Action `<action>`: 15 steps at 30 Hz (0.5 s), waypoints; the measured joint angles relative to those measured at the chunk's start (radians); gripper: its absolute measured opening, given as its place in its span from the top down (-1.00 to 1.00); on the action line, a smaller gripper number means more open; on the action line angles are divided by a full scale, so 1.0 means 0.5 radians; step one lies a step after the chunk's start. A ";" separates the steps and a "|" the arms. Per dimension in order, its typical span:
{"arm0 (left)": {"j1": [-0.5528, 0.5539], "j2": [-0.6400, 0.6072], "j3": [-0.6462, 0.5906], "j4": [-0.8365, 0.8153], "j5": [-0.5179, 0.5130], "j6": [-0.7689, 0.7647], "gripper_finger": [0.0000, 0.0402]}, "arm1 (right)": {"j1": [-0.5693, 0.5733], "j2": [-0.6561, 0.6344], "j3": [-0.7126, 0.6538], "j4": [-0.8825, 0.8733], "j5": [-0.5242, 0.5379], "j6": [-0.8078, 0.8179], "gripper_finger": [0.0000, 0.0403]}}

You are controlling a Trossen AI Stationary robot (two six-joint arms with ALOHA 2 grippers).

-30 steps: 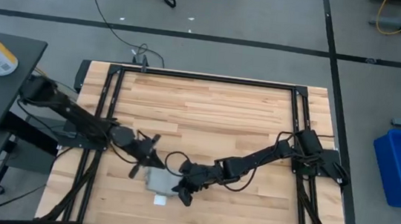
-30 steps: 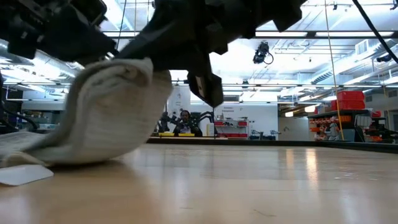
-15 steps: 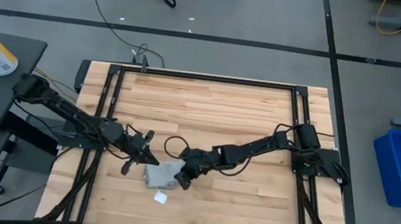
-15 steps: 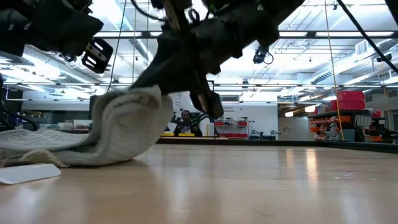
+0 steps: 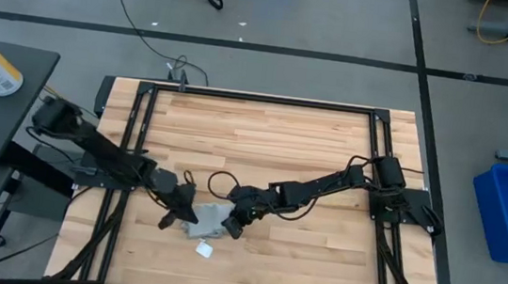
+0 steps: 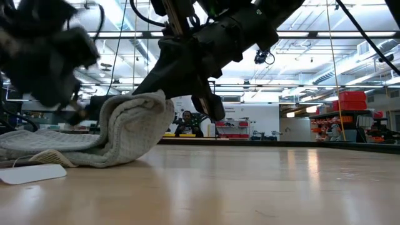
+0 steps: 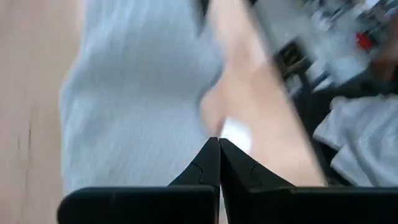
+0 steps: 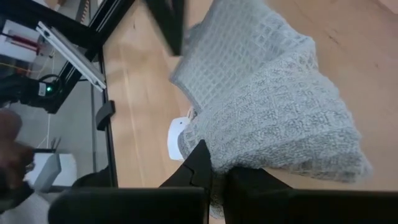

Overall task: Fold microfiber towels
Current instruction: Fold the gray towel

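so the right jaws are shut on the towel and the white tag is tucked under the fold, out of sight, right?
Not quite. The right gripper is shut on the towel, but the white tag is not hidden: the high view shows it lying on the table just beyond the towel's near edge.

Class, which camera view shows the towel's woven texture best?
The right wrist view: the towel fills the middle of the picture and its grid weave is plain, pinched by the right gripper. The low view shows its folded hump side-on, the high view a small grey patch, the left wrist view only a blur.
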 joint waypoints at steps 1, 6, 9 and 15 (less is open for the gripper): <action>0.000 0.067 -0.001 -0.001 0.020 -0.030 1.00 | 0.000 0.000 0.000 -0.001 -0.018 -0.003 0.94; 0.000 0.322 -0.001 0.143 0.127 -0.129 1.00 | -0.003 0.000 0.000 0.006 -0.062 -0.085 0.94; 0.000 0.412 0.010 0.174 0.139 -0.139 1.00 | -0.013 0.000 0.013 0.027 -0.105 -0.134 0.94; 0.000 0.489 0.022 0.240 0.146 -0.155 1.00 | -0.038 0.008 0.135 0.037 -0.138 -0.262 0.94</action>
